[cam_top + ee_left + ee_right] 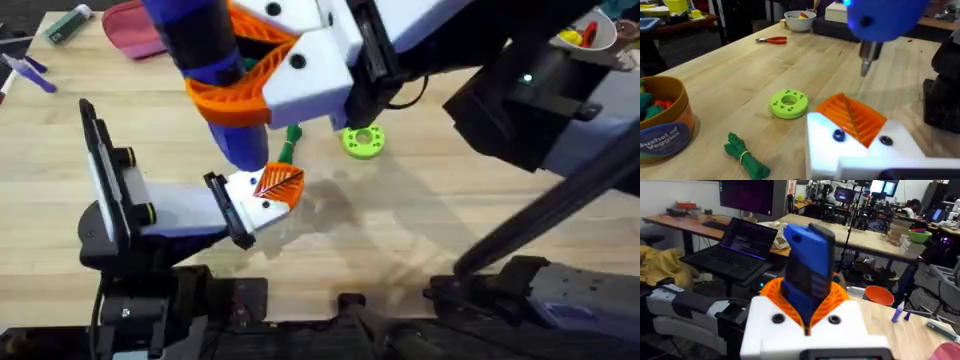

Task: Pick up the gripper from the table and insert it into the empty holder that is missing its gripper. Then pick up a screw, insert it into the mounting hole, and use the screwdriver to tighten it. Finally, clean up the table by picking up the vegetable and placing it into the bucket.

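My right gripper (807,322) is shut on the blue screwdriver (215,60), which sits upright between its orange pads. The screwdriver's metal tip (866,65) hangs just above my left gripper (265,190). That gripper's white blocks and orange wedge (852,117) sit together low over the table, shut with nothing between them. The dark green vegetable (745,156) lies on the table beside the orange-brown bucket (667,125), and part of the vegetable (289,147) shows past the screwdriver. A loose gripper piece, an empty holder and a loose screw are out of view.
A bright green disc with holes (362,140) lies just right of the vegetable. Red-handled pliers (772,40) and a white bowl (800,20) sit at the far right of the table. A pink tray (135,28) and pens (30,70) are at the far left.
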`<action>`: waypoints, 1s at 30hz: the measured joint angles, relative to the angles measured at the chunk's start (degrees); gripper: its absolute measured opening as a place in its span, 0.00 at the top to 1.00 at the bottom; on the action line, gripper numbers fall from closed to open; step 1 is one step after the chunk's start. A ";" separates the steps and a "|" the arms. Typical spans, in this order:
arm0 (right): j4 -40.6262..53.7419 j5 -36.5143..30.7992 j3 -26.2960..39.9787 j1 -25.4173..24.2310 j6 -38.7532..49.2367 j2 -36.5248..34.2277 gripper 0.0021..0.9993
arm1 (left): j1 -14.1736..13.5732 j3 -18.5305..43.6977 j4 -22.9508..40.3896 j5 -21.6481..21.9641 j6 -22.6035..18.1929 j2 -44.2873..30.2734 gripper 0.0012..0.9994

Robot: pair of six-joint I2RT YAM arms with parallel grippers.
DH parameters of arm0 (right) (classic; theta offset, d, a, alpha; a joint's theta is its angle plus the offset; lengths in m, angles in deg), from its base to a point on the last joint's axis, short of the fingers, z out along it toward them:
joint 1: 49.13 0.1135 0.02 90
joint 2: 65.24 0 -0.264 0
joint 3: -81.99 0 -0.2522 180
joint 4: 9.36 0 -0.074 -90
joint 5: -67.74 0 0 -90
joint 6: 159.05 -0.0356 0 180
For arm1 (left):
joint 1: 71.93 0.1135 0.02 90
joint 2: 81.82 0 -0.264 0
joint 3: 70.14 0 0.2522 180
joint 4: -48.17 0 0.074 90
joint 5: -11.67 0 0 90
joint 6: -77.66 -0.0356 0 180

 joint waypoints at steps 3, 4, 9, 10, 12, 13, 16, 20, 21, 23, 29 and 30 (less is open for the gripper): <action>0.00 0.35 0.00 0.00 0.49 -0.56 0.98 | 0.00 0.00 0.00 0.00 0.00 0.01 0.98; 0.00 0.40 0.00 0.00 0.64 -0.80 0.98 | 0.00 0.00 0.00 0.00 0.00 0.02 0.98; 0.00 0.43 0.00 0.00 0.90 -2.16 0.98 | 0.00 0.00 0.00 0.00 0.00 0.02 0.98; 0.00 0.43 0.00 0.00 0.97 -2.42 0.98 | 0.00 0.00 0.00 0.00 0.00 0.01 0.98; 0.00 0.41 0.00 0.00 1.12 -2.81 0.98 | 0.00 0.00 0.00 0.00 0.00 0.02 0.98; 0.00 0.43 0.00 0.00 1.12 -2.95 0.98 | 0.00 0.00 0.00 0.00 0.00 0.02 0.98; 0.04 0.44 0.00 0.00 1.32 -3.06 0.98 | 0.00 0.00 0.00 0.00 0.00 0.01 0.98; -0.02 0.43 0.00 0.32 2.21 -3.06 0.98 | 0.00 0.00 0.00 0.00 0.00 0.02 0.98; 0.00 0.43 0.00 0.47 2.41 -3.06 0.98 | 0.00 0.00 0.00 0.00 0.00 0.01 0.98; 0.00 0.43 0.00 0.84 2.61 -3.06 0.98 | 0.00 0.00 0.00 0.00 0.00 0.02 0.98; -0.02 0.43 0.00 1.14 2.87 -3.06 0.98 | 0.00 0.00 0.00 -0.02 0.00 0.02 0.98; 0.00 0.43 0.00 1.14 2.87 -3.06 0.98 | 0.00 0.00 0.00 0.00 0.00 0.02 0.98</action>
